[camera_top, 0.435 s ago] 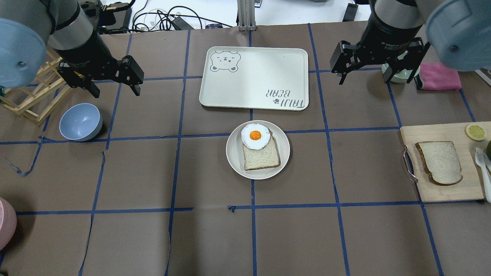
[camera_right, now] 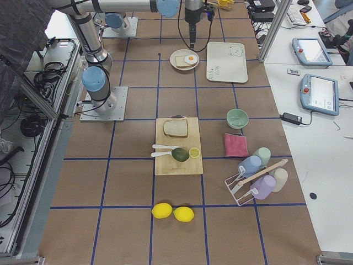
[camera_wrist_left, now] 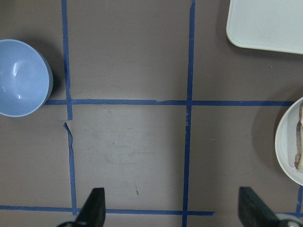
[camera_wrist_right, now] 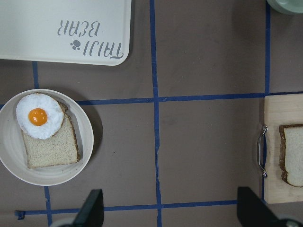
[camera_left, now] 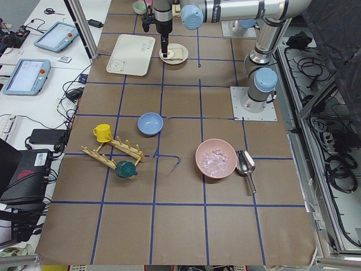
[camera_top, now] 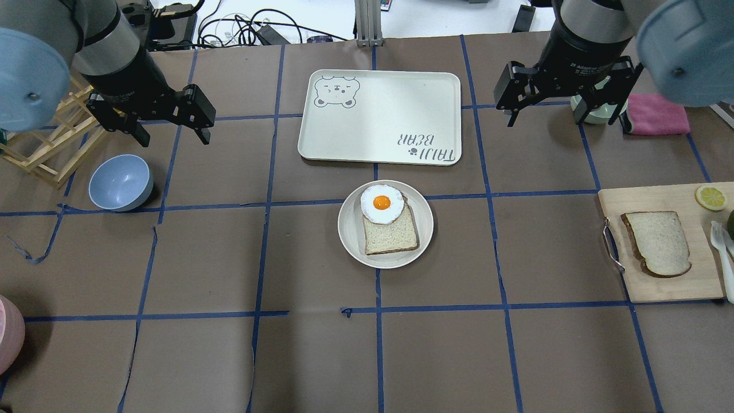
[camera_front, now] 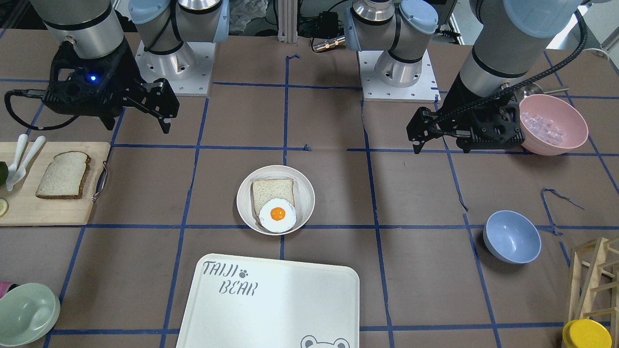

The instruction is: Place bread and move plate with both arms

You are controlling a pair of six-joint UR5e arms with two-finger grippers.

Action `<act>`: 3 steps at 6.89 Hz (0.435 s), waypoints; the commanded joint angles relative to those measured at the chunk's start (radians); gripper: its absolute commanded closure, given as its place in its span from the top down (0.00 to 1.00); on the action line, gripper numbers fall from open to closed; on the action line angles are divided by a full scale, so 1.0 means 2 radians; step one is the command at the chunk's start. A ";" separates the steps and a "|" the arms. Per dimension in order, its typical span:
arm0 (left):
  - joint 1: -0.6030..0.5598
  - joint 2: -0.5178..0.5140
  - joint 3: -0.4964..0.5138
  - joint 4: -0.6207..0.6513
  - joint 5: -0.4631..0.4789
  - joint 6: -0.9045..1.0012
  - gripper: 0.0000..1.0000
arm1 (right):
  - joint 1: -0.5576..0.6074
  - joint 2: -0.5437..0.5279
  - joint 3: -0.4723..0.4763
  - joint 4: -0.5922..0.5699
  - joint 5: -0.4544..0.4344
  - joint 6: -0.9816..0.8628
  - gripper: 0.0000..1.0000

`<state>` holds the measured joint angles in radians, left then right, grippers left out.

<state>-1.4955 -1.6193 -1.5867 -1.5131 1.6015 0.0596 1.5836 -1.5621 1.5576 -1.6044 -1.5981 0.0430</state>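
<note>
Since the earlier frame the right gripper [camera_wrist_right: 173,210] is only holding still near the far edge, and as it and the left gripper [camera_wrist_left: 173,210] are hanging wide open and empty, the bread [camera_top: 656,242] is lying on the wooden cutting board [camera_top: 671,284] at the right edge, well apart from the plate [camera_top: 350,229] mid-table, so I judge both steps are waiting.

light bright, even | shadows soft | focus sharp; side views seemingly coarse

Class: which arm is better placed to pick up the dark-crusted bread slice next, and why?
Right. The bread lies on the cutting board on the robot's right; the right gripper hangs open on that side, while the left gripper is beyond the plate.
</note>
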 commanded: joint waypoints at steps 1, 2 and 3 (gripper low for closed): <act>0.000 0.000 0.000 0.000 0.001 0.001 1.00 | 0.000 0.000 0.002 0.001 -0.002 0.000 1.00; 0.000 0.000 0.000 -0.001 0.002 0.001 1.00 | 0.002 0.000 0.005 0.001 0.000 0.001 1.00; 0.000 0.000 0.000 0.000 0.001 0.000 1.00 | 0.001 0.000 0.007 0.001 0.000 0.003 1.00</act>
<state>-1.4956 -1.6192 -1.5876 -1.5147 1.6035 0.0608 1.5857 -1.5617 1.5665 -1.6028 -1.5991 0.0450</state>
